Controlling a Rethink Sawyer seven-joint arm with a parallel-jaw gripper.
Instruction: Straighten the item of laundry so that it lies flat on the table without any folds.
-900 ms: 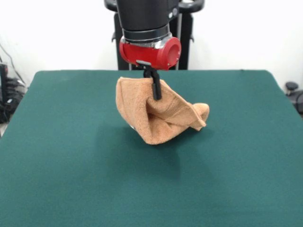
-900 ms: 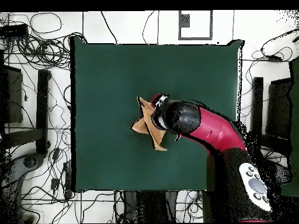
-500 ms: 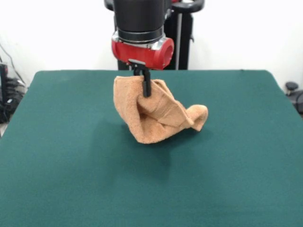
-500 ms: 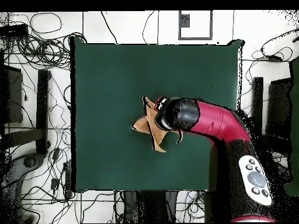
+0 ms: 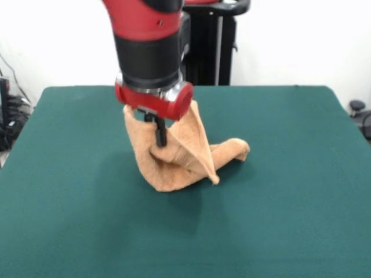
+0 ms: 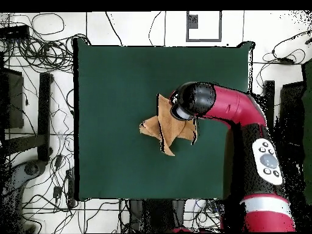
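The orange-tan towel (image 5: 179,153) hangs crumpled from my gripper (image 5: 159,138), which is shut on an upper fold of it. One end of the towel trails onto the green table (image 5: 278,191) at the right, and its lower bulge touches the cloth. In the overhead view the towel (image 6: 159,130) spreads out in pointed folds left of the arm's black wrist (image 6: 194,100); the gripper itself is hidden under the wrist there. No label shows.
The red and black arm (image 6: 241,116) reaches in from the right side of the table in the overhead view. Cables and stands (image 6: 36,122) lie on the floor around the table. The black pedestal (image 5: 206,46) stands behind the table's far edge.
The arm has carried the towel toward the front camera and to the picture's left, and lower. The towel now drags on the table and is pulled out longer.
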